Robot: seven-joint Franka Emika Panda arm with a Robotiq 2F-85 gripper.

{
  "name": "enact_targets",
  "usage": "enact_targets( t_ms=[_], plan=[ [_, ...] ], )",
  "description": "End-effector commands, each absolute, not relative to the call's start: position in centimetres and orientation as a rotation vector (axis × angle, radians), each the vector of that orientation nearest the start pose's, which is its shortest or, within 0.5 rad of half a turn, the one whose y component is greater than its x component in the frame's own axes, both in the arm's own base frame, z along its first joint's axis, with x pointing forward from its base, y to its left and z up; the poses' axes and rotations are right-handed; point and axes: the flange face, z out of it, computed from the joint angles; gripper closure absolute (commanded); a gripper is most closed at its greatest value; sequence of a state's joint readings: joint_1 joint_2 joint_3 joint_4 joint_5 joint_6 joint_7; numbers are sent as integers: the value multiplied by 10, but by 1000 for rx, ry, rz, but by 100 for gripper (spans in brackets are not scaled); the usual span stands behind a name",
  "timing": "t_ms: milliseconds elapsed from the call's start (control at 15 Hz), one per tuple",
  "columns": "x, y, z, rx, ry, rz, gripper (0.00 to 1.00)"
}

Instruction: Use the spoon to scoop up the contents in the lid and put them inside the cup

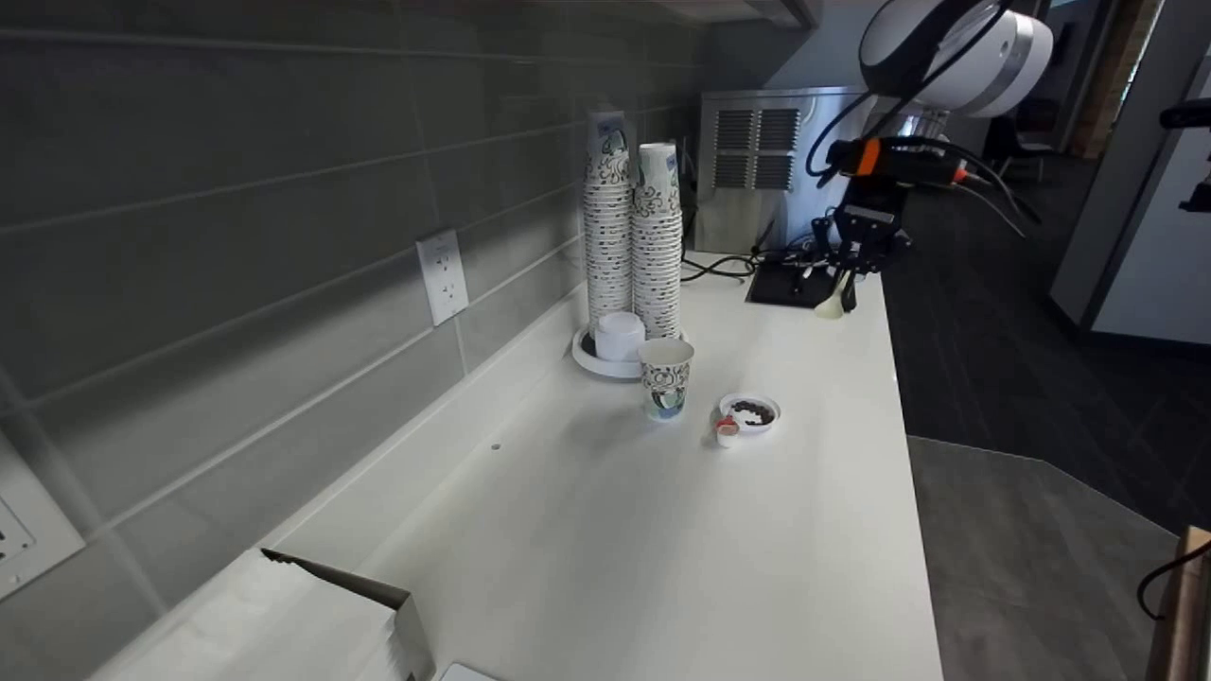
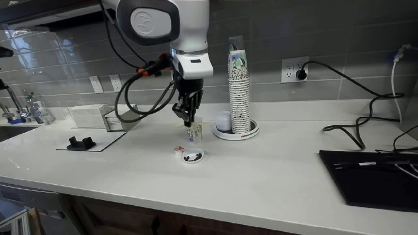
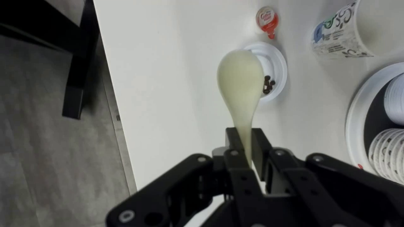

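Observation:
A pale cream spoon (image 3: pixel 240 72) extends from my gripper (image 3: pixel 245 134), which is shut on its handle. No dark stuff shows on its bowl, which covers the left part of the lid (image 3: pixel 282 74) in the wrist view. The small dark contents (image 3: pixel 268 84) lie inside that white lid, and the same patch of contents (image 1: pixel 752 412) shows in an exterior view. There my gripper (image 1: pixel 847 279) hangs above the counter, well behind the lid. The patterned cup (image 1: pixel 666 383) stands upright beside the lid; in an exterior view the gripper partly hides the cup (image 2: pixel 196 132).
A small red-and-white creamer (image 3: pixel 266 18) touches or nearly touches the lid. Behind the cup, tall cup stacks (image 1: pixel 658 255) and a white container (image 1: pixel 620 337) stand on a round white dish (image 2: pixel 236 137). A black pad (image 2: pixel 375 186) and cables lie on the counter (image 2: pixel 261 182).

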State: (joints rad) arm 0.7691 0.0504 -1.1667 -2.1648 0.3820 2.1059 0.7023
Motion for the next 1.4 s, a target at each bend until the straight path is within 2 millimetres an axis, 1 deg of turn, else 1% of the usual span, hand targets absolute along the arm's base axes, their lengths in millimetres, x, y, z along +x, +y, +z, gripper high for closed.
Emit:
enact_targets(
  t_ms=[0, 200, 333, 533, 600, 733, 867, 933, 1000, 1067, 1133, 1267, 1333],
  plan=[
    [507, -213, 358, -2129, 1831, 289, 97],
    [518, -236, 312, -2018, 1902, 325, 97],
    [533, -250, 278, -1948, 1950, 335, 97],
    [560, -272, 231, -1860, 2019, 380, 97],
    [572, -280, 217, -1850, 2026, 383, 97],
    [588, -291, 196, -1824, 2050, 406, 97],
    [601, -297, 181, -1812, 2058, 434, 97],
    [608, -299, 179, -1822, 2061, 436, 61],
    [613, -300, 176, -1827, 2062, 440, 60],
    [617, -300, 180, -1843, 2053, 454, 55],
    [622, -301, 185, -1865, 2054, 446, 47],
    [627, -300, 210, -1929, 2038, 424, 35],
    [629, -299, 223, -1975, 2021, 415, 27]
  ],
)
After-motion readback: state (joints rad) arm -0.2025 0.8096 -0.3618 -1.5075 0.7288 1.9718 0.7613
